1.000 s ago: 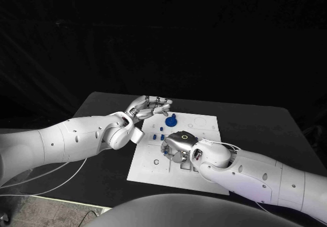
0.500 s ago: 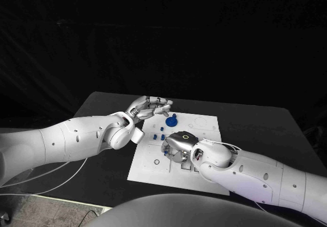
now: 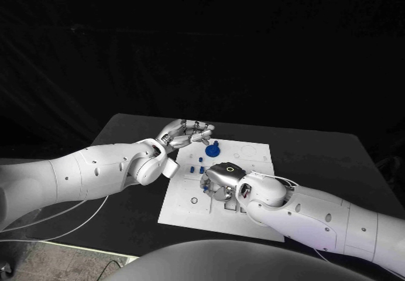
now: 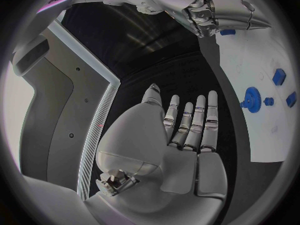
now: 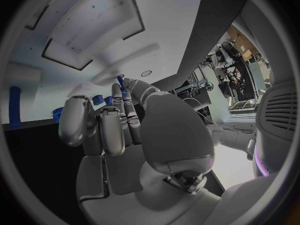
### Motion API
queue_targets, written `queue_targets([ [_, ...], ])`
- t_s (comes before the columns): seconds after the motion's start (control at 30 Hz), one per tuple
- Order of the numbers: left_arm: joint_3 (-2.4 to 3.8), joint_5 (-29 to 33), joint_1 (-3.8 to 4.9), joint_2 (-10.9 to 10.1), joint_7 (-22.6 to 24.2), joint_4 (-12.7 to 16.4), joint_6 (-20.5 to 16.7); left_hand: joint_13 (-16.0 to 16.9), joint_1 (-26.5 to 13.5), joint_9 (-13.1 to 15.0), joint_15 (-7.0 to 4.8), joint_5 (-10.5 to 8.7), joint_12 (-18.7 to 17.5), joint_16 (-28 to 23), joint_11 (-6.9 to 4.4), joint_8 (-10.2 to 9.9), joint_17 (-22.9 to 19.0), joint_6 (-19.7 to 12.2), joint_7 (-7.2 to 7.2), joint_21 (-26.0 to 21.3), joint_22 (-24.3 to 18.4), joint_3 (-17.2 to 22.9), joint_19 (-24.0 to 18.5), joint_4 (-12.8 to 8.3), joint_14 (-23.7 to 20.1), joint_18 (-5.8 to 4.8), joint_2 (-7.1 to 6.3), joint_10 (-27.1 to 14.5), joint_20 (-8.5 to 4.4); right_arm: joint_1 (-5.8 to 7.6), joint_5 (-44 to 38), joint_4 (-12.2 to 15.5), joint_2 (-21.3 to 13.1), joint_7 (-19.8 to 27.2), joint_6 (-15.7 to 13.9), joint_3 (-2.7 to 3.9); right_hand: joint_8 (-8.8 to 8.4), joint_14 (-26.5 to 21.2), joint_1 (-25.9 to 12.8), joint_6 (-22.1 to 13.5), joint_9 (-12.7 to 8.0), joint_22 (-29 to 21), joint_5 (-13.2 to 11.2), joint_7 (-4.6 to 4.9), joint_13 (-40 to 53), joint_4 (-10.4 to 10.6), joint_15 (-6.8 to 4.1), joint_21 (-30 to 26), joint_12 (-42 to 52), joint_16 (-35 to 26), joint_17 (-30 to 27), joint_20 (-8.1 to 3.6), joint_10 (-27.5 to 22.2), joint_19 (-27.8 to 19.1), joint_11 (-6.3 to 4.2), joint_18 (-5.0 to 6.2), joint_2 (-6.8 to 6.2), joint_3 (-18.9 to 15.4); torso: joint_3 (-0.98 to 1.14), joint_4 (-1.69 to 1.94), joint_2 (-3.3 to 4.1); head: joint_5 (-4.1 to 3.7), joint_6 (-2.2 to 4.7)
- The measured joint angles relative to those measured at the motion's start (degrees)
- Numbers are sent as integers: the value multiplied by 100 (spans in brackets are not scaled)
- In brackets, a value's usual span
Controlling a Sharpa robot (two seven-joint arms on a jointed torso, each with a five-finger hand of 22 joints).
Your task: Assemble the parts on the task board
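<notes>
Task board [image 3: 253,218]: white plate, middle of the table.
Left hand [image 3: 187,132]: fingers apart, holds nothing, over the board's far left corner.
Right hand [image 3: 221,178]: fingers curled low over the board; cannot tell if it holds anything.
Blue gear [image 3: 212,150]: stands on the board between the hands.
Small blue parts [image 3: 196,170]: just beside the right hand; I think a clumsy finger could knock them over.

Two smooth, glossy white arm shells of rounded, tapering form are recorded: the left arm [image 3: 84,175] and the right arm [image 3: 325,219]. Small dark round screw recesses are dotted along both shells. A bulbous white wrist housing is fitted at the end of each arm. Thin pale cables [image 3: 51,219] are seen trailing below the left arm, and a thin looped cable [image 3: 282,180] is seen at the right wrist. The silver segmented metal left hand [image 3: 187,132] and the silver segmented metal right hand [image 3: 221,177] are finished in brushed grey plates. A small lit ring marking [image 3: 229,170] is carried on the back of the right hand. Pale fingertip pads [image 4: 212,97] are noted on the left hand.
</notes>
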Motion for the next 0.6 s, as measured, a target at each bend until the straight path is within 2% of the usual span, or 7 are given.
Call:
queue_targets([
  [0.6,-4,0,-9,9,-23,-19,25,-8,0,-5,0,0,23,0,22,0,-5,0,0,0,0,0,0,0,0,0,0,-22,0,-20,66,19,18,9,-12,0,-22,0,0,-19,-9,4,0,18,-8,0,0,0,-1,0,-1,0,0,0,0,0,0,0,1,-3,-1,-20,0],
])
